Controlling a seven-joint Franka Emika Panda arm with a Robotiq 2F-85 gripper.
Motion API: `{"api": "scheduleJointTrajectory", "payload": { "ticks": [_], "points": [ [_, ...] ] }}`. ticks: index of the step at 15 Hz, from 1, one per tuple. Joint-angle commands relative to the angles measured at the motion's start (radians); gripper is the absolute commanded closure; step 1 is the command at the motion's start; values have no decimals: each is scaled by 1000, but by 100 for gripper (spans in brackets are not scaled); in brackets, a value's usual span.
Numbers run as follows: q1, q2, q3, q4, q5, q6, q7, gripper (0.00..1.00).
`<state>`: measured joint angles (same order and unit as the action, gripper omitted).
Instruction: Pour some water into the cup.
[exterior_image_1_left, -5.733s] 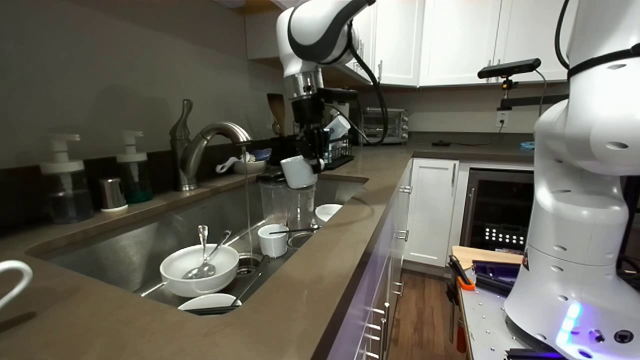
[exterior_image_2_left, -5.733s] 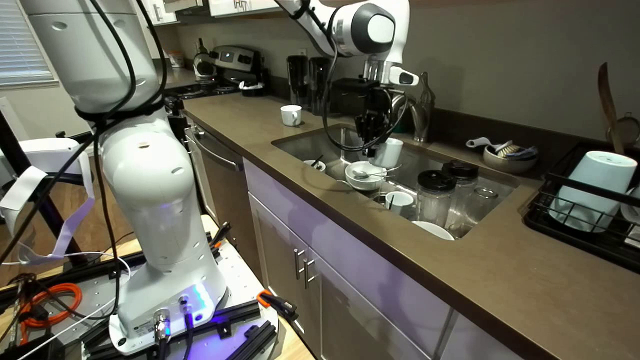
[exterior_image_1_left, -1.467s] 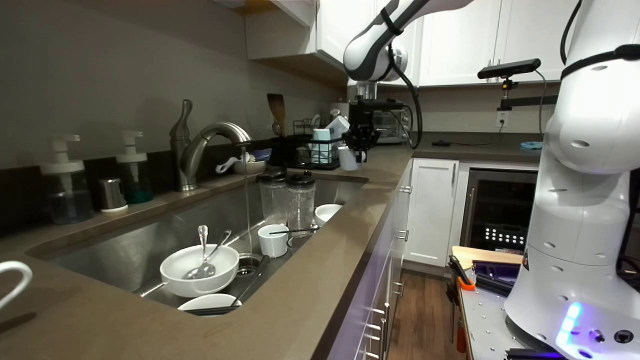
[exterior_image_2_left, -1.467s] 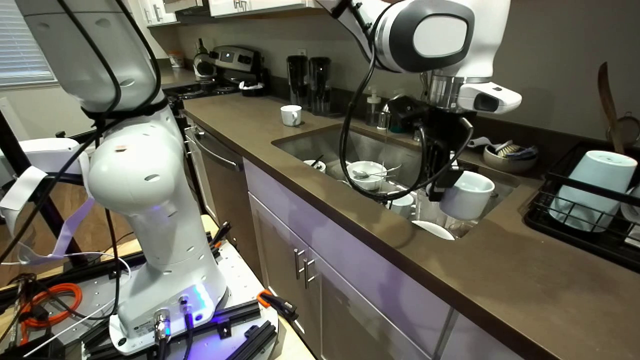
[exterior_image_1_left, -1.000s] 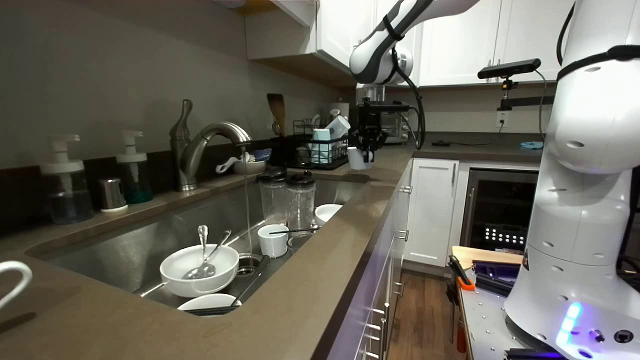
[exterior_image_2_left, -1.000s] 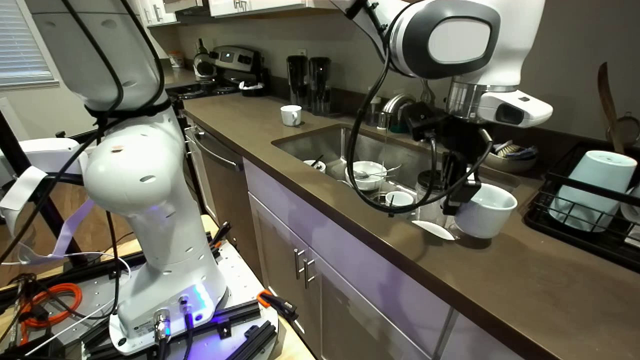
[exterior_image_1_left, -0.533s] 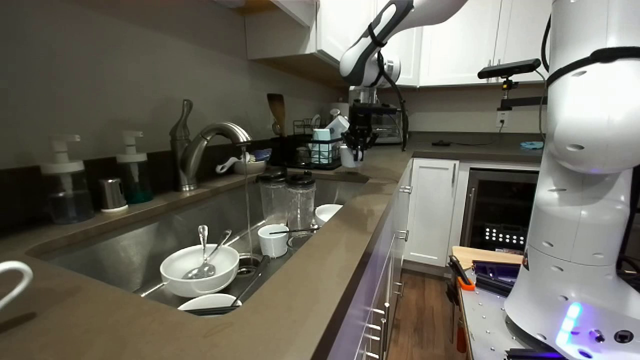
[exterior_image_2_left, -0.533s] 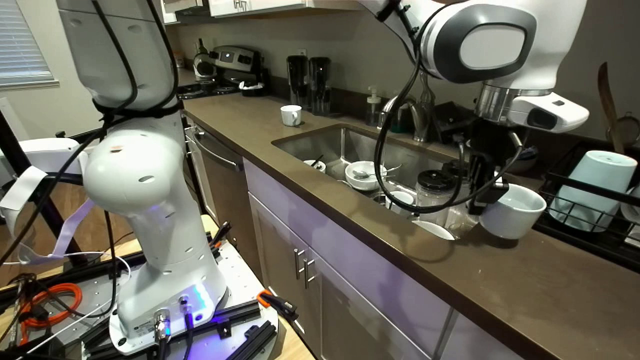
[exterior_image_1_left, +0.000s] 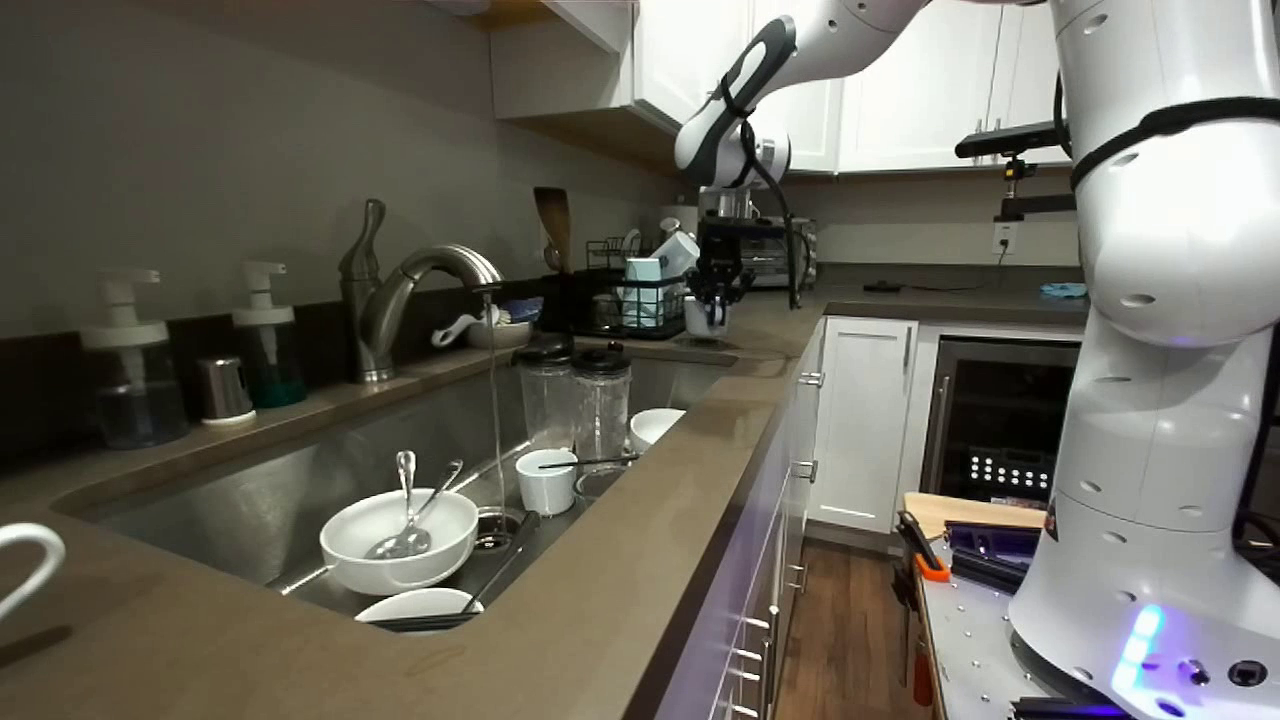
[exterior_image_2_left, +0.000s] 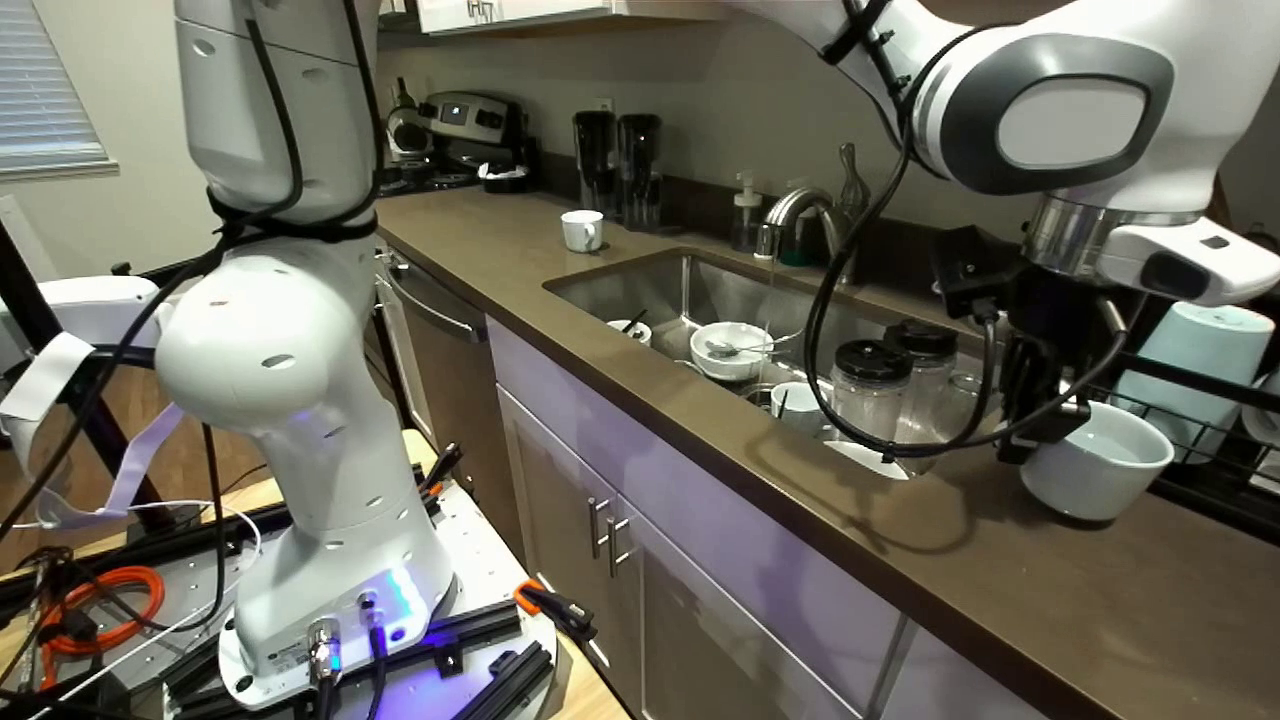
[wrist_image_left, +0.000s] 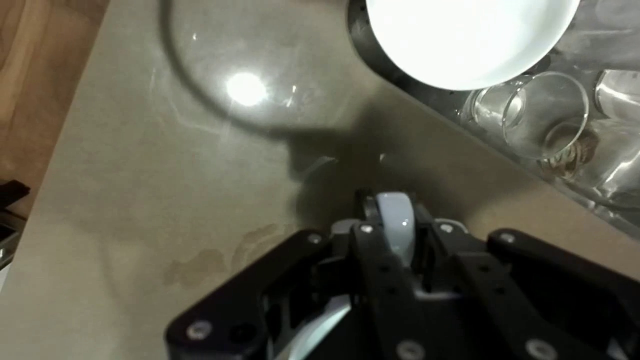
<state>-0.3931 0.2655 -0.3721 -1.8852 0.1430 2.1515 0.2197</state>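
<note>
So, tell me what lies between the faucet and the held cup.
From faucet to cup: two black-lidded jars in the sink, then counter, in both exterior views. An exterior view also shows a clear glass near them.

Two black-lidded jars (exterior_image_1_left: 602, 410) stand in the sink (exterior_image_1_left: 250, 500), apart from a bowl (exterior_image_1_left: 395, 575) holding utensils (exterior_image_1_left: 408, 542).

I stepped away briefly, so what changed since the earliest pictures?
The black gripper has carried the white ceramic cup, held by its handle, from over the steel sink to just above or on the brown countertop beside the black wire rack; tilted before, it is now closer to upright. Water still runs from the curved metal faucet; the white bowl holding metal spoons stays put.
</note>
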Motion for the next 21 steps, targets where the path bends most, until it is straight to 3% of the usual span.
{"api": "scheduleJointTrajectory", "payload": {
  "ticks": [1,21],
  "points": [
    [-38,44,-1,81,48,-46,-14,96],
    [-83,150,4,190,76,-79,2,96]
  ]
}}
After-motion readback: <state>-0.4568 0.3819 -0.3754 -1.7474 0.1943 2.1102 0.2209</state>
